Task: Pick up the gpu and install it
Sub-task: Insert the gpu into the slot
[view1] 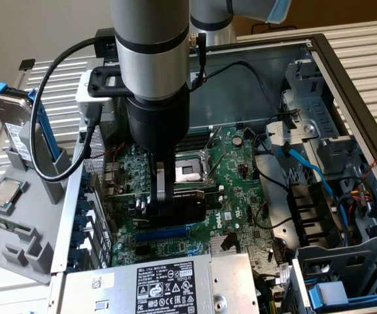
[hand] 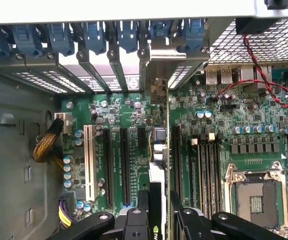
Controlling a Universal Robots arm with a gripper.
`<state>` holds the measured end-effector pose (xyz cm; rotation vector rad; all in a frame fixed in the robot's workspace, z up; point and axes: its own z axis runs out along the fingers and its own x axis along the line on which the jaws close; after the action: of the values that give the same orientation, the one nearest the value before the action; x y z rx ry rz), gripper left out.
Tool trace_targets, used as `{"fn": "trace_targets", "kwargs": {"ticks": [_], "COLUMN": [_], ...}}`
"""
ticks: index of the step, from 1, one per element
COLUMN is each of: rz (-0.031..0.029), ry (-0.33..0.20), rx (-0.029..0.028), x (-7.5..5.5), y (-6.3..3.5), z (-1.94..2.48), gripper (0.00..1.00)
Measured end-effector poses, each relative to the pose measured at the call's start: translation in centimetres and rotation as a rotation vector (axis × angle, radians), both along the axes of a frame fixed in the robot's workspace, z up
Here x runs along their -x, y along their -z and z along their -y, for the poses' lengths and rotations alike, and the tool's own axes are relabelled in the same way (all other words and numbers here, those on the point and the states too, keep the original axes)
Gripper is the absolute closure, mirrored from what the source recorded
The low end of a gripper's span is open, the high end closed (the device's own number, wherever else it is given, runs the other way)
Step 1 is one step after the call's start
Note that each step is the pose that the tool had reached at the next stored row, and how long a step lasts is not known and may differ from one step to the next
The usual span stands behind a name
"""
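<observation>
Gpu (view1: 187,204) upright, edge-on over motherboard (view1: 240,170), pinched between claw (view1: 168,199) fingers. Exterior view, left to right: hard drive (view1: 10,121) in grey rack (view1: 18,242) outside case, then held gpu beside CPU socket (view1: 189,171), then blue cables (view1: 306,167). Seating in slot not discernible.

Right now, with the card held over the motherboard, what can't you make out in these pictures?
- Whether the gpu is seated in the motherboard: in the wrist view the card stands edge-on and hides its own lower edge; in the exterior view the fingers and arm cover it.
- Power supply label text: exterior view, too small to read, cut off by the lower edge.
</observation>
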<state>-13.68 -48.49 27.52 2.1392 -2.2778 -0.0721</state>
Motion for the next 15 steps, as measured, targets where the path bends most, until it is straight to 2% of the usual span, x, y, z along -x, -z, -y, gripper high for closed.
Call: {"fn": "trace_targets", "kwargs": {"ticks": [15], "rz": [-0.0054], "ry": [0.0], "rx": [-0.0002], "x": [0.22], "y": [0.19], "z": [-0.1], "gripper": [0.73]}}
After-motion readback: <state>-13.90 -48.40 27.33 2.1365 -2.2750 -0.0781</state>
